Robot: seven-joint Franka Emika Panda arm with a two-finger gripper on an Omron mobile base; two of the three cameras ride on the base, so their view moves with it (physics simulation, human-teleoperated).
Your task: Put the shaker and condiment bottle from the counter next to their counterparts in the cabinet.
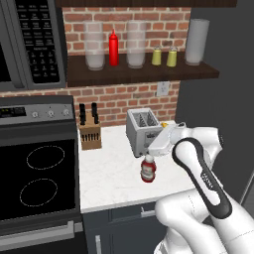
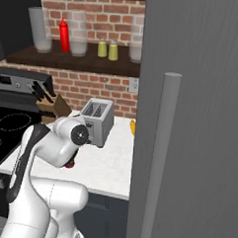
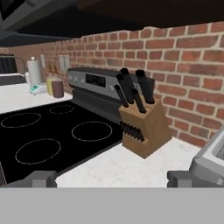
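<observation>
Red condiment bottle (image 1: 148,168) below end effector (image 3: 111,178)

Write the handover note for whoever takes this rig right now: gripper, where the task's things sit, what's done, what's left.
Gripper: open, holding nothing, looking along the counter toward the knife block and stovetop.
Condiment bottle: upright on the counter in front of the toaster, partly behind the arm.
Cabinet shelf: red squeeze bottle between two clear jars; two yellow-olive shakers side by side to its right.
Done: one shaker appears already placed beside its twin.
Left: grasp the condiment bottle and set it next to the squeeze bottle.
</observation>
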